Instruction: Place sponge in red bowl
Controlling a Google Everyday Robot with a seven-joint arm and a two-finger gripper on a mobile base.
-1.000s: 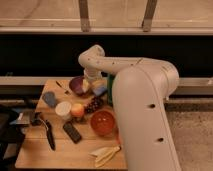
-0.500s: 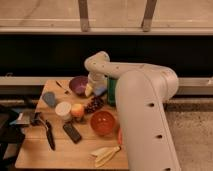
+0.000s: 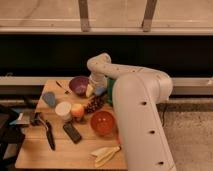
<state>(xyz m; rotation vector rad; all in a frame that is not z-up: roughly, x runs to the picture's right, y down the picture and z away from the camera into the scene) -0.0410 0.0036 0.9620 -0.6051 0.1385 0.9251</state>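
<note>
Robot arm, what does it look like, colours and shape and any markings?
The arm is bulky, smooth and white, built of rounded tube-like segments with a curved elbow. Small dark round spots run down its side, and a green strip edges the big segment. A loose, thin dark cable shows beside its base. The gripper, pale too, is beside the purple bowl.

One camera, high behind the arm [image 3: 142, 100], looks down across the whole counter [image 3: 65, 152]; the gripper [image 3: 94, 89] hangs near its far edge.
</note>
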